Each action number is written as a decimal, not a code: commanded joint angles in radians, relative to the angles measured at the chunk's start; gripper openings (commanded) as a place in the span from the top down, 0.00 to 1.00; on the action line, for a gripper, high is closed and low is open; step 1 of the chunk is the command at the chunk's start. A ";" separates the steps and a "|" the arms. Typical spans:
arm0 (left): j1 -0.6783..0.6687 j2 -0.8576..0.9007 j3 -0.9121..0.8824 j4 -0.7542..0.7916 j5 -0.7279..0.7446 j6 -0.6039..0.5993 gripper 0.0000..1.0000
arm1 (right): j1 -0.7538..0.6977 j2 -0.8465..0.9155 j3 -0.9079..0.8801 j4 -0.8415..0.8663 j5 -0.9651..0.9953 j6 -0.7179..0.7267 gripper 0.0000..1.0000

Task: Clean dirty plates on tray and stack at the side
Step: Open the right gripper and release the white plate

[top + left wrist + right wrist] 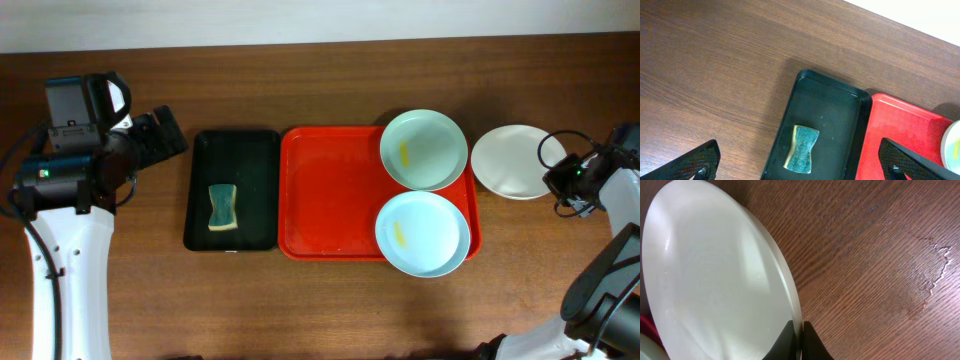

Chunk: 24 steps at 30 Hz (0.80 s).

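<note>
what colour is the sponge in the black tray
The sponge is mottled teal-green with a yellow edge, best seen in the left wrist view.

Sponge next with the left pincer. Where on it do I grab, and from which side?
Take the sponge across its pinched-in waist, coming straight down from above. It lies flat on the floor of the black tray, whose raised walls would likely block a sideways approach, and the narrow middle is the easiest width to close on. The left pincer is open.
</note>
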 commanded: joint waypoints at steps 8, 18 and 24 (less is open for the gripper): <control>0.003 0.002 -0.001 -0.001 -0.003 -0.009 0.01 | 0.018 0.029 -0.005 0.026 0.011 0.004 0.95; 0.003 0.002 -0.001 -0.002 -0.003 -0.009 0.01 | 0.029 0.040 -0.005 0.022 0.000 0.001 0.54; 0.003 0.002 -0.001 -0.001 -0.003 -0.009 0.01 | 0.045 0.000 0.121 -0.172 -0.112 -0.106 0.46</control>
